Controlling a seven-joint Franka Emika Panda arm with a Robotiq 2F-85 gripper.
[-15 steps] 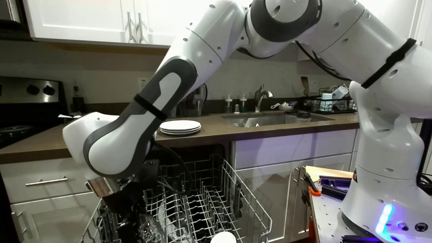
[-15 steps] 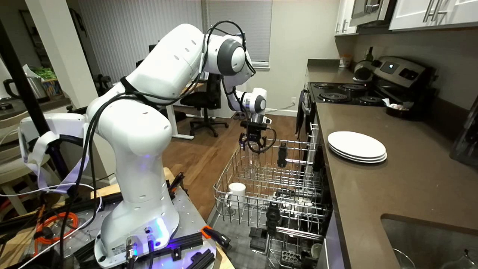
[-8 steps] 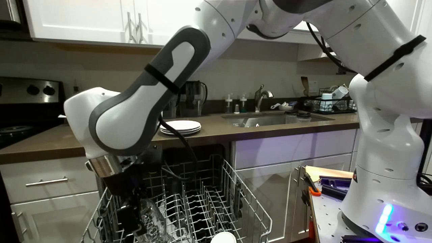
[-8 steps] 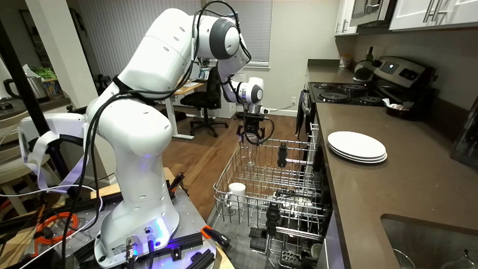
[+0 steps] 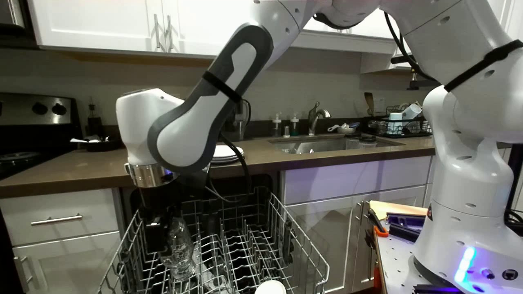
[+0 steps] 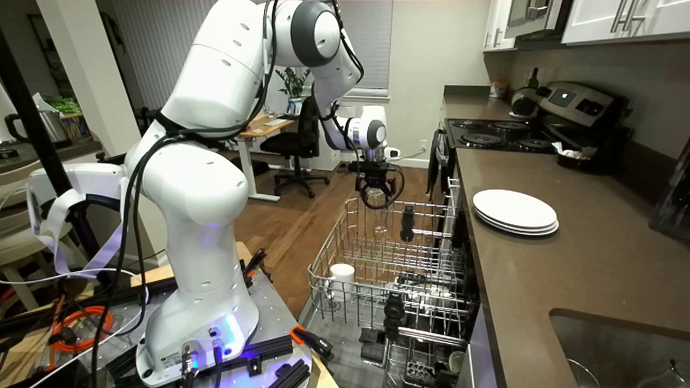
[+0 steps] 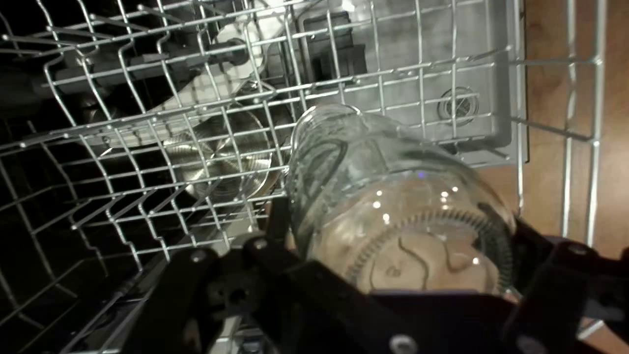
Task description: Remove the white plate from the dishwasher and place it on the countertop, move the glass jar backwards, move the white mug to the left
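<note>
My gripper [image 7: 403,228] is shut on the clear glass jar [image 7: 378,162]; its black fingers [image 7: 278,219] press the jar's sides near the ridged base. The jar is upside down and a little tilted, mouth toward the rack. In both exterior views the gripper [image 5: 161,234] and jar [image 5: 179,253] are at the rack's far-left part; whether the jar touches the wires is unclear. The white mug [image 6: 342,277] stands in the rack's front corner, its top also showing as the white mug [image 5: 271,287]. White plates [image 6: 515,208] lie stacked on the countertop [image 6: 582,258]; which is the task's plate cannot be told.
The dishwasher's upper rack [image 5: 301,233] is pulled out, with wire sides and rows of tines around the jar. The sink [image 5: 322,145] lies along the counter. Below the rack show a spray arm [image 7: 196,96] and a round metal item [image 7: 221,152].
My gripper has risen with the jar in its grip, shifting only a little sideways. The mug and plates have stayed where they were.
</note>
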